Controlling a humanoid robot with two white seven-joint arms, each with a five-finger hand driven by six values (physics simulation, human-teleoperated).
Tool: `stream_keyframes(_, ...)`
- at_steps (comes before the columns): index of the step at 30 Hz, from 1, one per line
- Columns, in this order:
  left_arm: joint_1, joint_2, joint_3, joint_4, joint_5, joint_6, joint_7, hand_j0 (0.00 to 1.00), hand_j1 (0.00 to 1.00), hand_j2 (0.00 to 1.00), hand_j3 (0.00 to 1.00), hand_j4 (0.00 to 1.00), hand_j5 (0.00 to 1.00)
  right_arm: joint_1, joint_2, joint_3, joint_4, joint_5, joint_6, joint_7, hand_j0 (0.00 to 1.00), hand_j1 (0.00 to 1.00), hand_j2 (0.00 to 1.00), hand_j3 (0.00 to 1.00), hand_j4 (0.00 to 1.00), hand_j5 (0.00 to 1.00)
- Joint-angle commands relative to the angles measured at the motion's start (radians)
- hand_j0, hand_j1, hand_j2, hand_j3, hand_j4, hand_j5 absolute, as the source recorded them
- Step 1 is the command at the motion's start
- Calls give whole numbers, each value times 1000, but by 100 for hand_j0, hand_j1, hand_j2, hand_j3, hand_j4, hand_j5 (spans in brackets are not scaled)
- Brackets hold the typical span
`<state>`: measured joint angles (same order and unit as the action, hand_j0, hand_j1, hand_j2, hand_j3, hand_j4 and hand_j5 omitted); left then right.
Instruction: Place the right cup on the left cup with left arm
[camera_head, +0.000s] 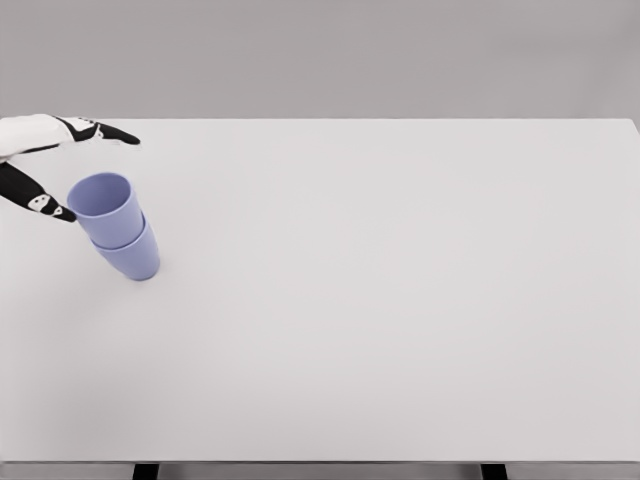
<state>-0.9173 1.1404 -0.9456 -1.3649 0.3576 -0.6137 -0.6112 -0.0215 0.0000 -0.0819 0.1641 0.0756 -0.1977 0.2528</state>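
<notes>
At the far left edge of the table (400, 300) you have the left hand (55, 165), its fingers spread wide and holding nothing: one black-tipped finger points out along the back of the table, another reaches down to just beside the rim of the upper cup (104, 207). Whether that fingertip touches the rim you cannot tell. The upper cup sits nested in the lower cup (132, 255), near the table's left edge, closer to the back edge than the front, and the pair leans a little (so the stack looks made, by my reading). These lilac cups look like light, stiff, smooth plastic, likely slippery and easily tipped; if you must regrip, take the upper one across its wall just under the rim. The right arm is out of view.
</notes>
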Motion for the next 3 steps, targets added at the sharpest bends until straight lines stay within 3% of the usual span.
stream_keyframes(1,0,28,5,-49,70,3,0,100,100,100,100,100,100,0,0,1,0,0,0,0,100,100,100,100,100,100)
stream_keyframes(3,0,33,4,-85,110,3,0,100,100,100,100,100,100,0,0,-1,0,0,0,0,100,100,100,100,100,100)
